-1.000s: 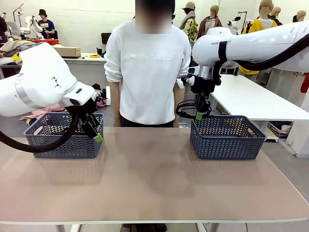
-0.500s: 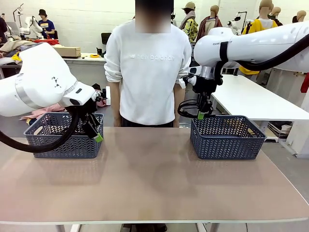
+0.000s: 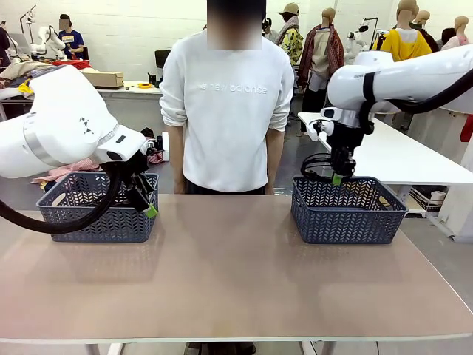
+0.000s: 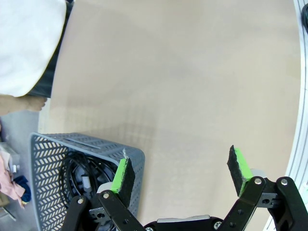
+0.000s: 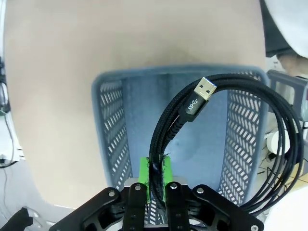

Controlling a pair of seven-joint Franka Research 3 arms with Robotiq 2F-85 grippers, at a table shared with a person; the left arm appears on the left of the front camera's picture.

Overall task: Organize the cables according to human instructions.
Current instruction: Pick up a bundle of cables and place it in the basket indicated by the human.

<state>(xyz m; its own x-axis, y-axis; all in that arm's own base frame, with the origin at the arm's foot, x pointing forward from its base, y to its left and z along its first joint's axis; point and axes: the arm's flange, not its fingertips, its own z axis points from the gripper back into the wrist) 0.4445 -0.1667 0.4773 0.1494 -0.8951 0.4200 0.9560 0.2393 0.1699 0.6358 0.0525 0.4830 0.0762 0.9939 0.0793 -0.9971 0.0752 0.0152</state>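
My right gripper [image 3: 337, 179] [image 5: 155, 179] is shut on a coiled black braided cable [image 5: 226, 139] with a USB plug; the loop [image 3: 316, 167] hangs over the right blue basket [image 3: 347, 218], whose bare floor [image 5: 192, 139] lies straight below. My left gripper [image 3: 148, 207] [image 4: 182, 174] stands open and holds nothing, beside the front right corner of the left blue basket [image 3: 96, 211]. That basket [image 4: 57, 163] holds coiled black cables [image 4: 79, 168]. A person in a white sweatshirt [image 3: 225, 111] stands at the far edge, arms down.
The tan tabletop [image 3: 229, 274] stretches between the two baskets. A white table [image 3: 384, 151] stands behind the right basket. My left arm's thick black hose [image 3: 66, 222] loops in front of the left basket.
My right arm has carried the cable rightward, from the right basket's near left corner to above its middle. The left arm and the person have stayed still.
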